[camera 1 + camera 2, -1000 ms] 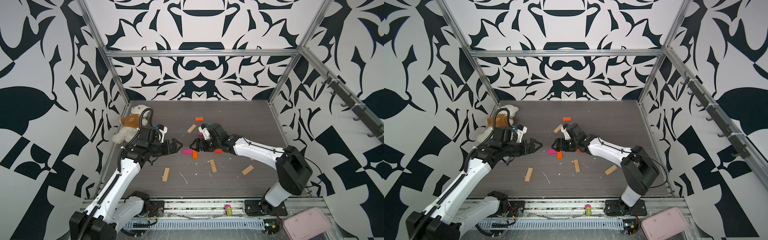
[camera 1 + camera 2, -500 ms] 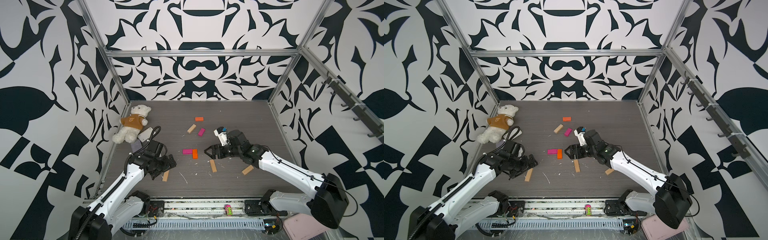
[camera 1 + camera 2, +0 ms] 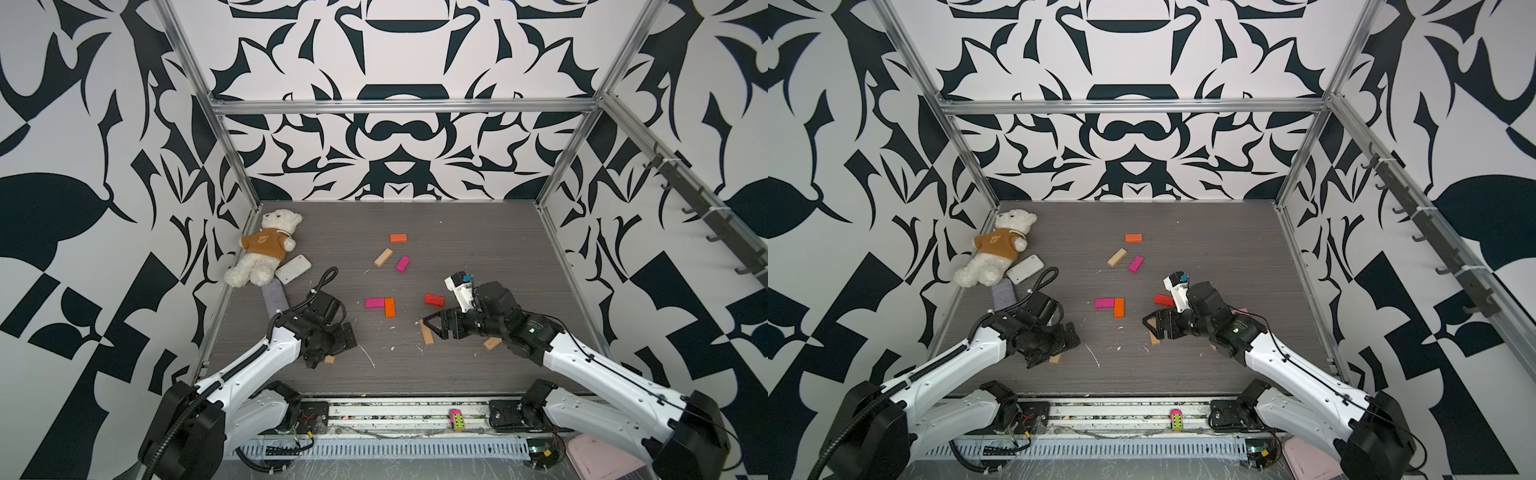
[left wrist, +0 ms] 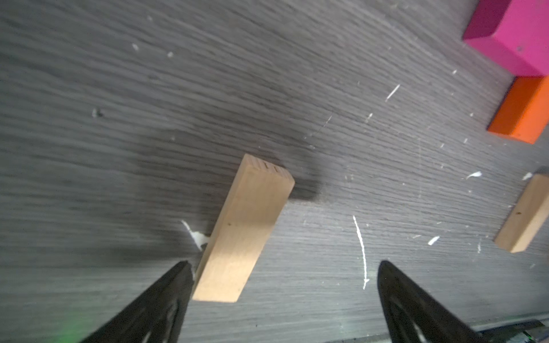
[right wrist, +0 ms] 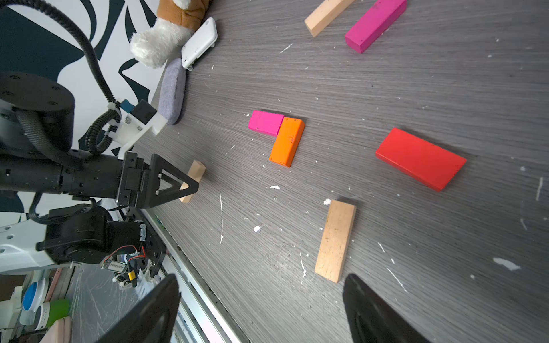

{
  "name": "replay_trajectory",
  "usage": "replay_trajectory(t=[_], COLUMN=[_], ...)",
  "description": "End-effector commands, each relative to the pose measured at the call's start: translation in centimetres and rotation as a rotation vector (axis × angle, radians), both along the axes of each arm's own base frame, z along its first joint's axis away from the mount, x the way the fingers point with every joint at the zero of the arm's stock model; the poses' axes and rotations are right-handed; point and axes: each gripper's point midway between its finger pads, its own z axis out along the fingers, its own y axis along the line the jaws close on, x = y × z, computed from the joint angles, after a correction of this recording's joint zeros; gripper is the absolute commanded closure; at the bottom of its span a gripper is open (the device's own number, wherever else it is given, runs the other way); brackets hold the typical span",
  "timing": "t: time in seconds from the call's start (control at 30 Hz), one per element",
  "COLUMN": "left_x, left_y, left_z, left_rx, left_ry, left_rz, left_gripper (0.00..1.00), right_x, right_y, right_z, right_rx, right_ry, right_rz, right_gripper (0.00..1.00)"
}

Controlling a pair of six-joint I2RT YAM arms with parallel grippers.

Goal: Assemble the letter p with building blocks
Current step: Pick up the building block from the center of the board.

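Both pulled back from centre: left gripper spread over tan block, right gripper spread empty near second tan block; light, rigid wood, so pinch across the long edges.

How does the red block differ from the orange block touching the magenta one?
The red block lies alone; the orange block butts against the magenta block, forming an L. In both top views the red block lies crosswise, the orange block runs front to back. Both rest flat on the table, ungripped.
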Motion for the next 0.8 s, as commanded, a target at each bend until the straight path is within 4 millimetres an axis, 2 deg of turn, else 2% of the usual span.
replay_trajectory(t=[0.0, 0.17, 0.33, 0.4, 0.77], left_x=[-0.4, -0.7, -1.2, -1.3, -2.1], left_y=[0.5, 0.1, 1.9, 1.9, 1.9], left_z=[-0.7, -0.8, -1.5, -1.7, -1.6], left_rx=[0.058, 0.099, 0.211, 0.228, 0.291], left_ry=[0.004, -0.012, 0.015, 0.020, 0.005], left_rz=[0.002, -0.020, 0.028, 0.030, 0.042], left_gripper=[0.02, 0.14, 0.33, 0.37, 0.51], right_x=[-0.3, -0.8, -1.0, -1.1, -1.5], right_y=[-0.1, -0.2, -0.3, -0.2, -0.2], right_z=[0.5, -0.2, -0.8, -0.8, -1.4], right_rx=[0.030, 0.041, 0.039, 0.051, 0.065], right_ry=[-0.013, -0.001, 0.012, 0.013, 0.031], right_rz=[-0.004, 0.000, 0.002, 0.002, 0.003], right_gripper=[0.11, 0.11, 0.11, 0.11, 0.11])
